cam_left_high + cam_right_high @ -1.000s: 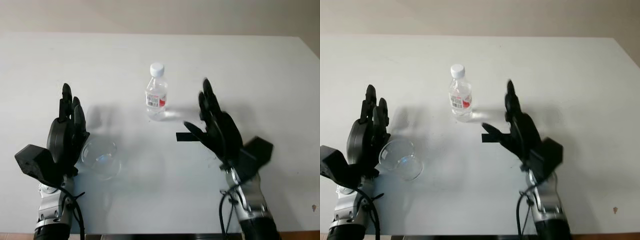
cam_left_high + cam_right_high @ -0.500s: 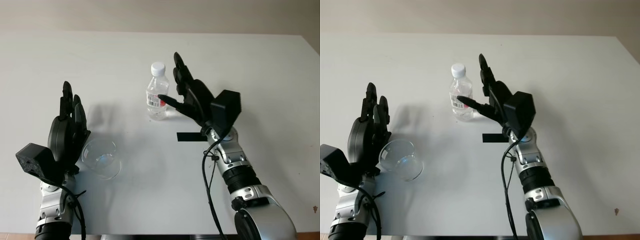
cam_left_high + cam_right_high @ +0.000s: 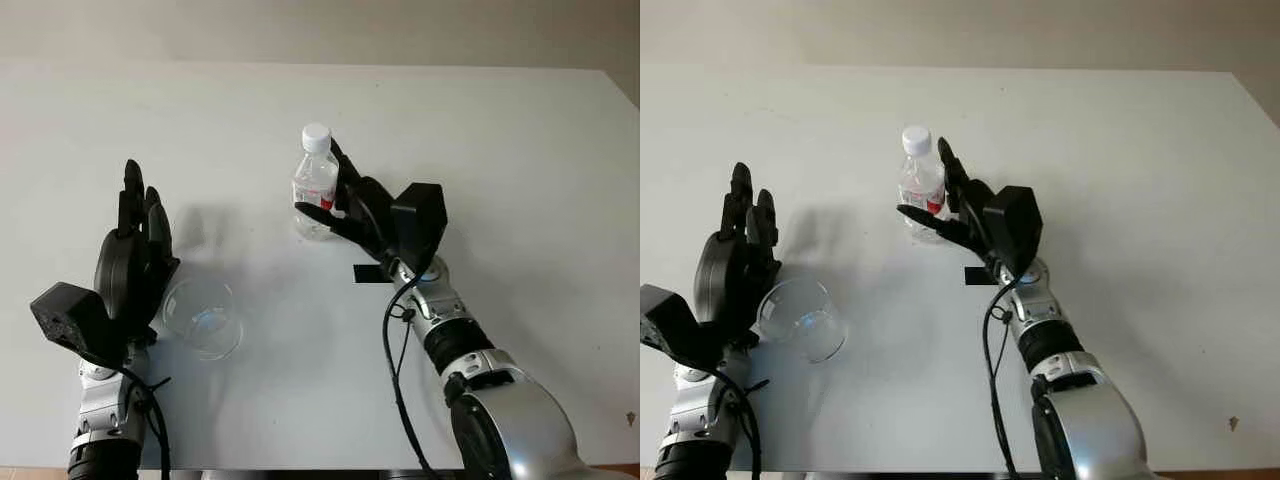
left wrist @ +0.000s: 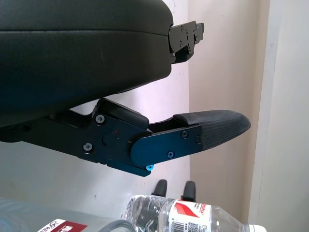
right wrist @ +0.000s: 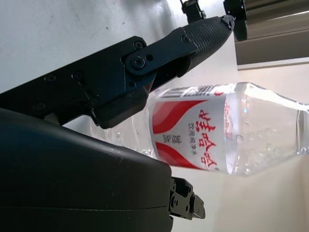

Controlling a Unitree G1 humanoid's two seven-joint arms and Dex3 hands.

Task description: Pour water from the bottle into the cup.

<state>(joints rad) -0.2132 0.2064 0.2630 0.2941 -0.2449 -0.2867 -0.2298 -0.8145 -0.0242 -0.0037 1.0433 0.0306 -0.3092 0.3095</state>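
A clear water bottle [image 3: 315, 190] with a white cap and a red label stands upright at the middle of the white table [image 3: 520, 150]. My right hand [image 3: 326, 192] has reached it from the right. Its thumb lies in front of the bottle's lower part and its fingers [image 5: 193, 38] run behind the label, with the bottle [image 5: 217, 135] close against the palm; the hand is open. A clear glass cup [image 3: 203, 318] stands near the front left. My left hand [image 3: 138, 235] is open and upright just left of the cup.
A short strip of black tape [image 3: 366, 273] lies on the table below the right hand. The bottle [image 4: 193, 215] also lies beyond the left hand's finger [image 4: 212, 130] in the left wrist view. The table's far edge meets a beige wall.
My right hand has moved forward and left from the front right of the table to the bottle, and its fingers now flank it. The left hand, the cup and the bottle have stayed put.
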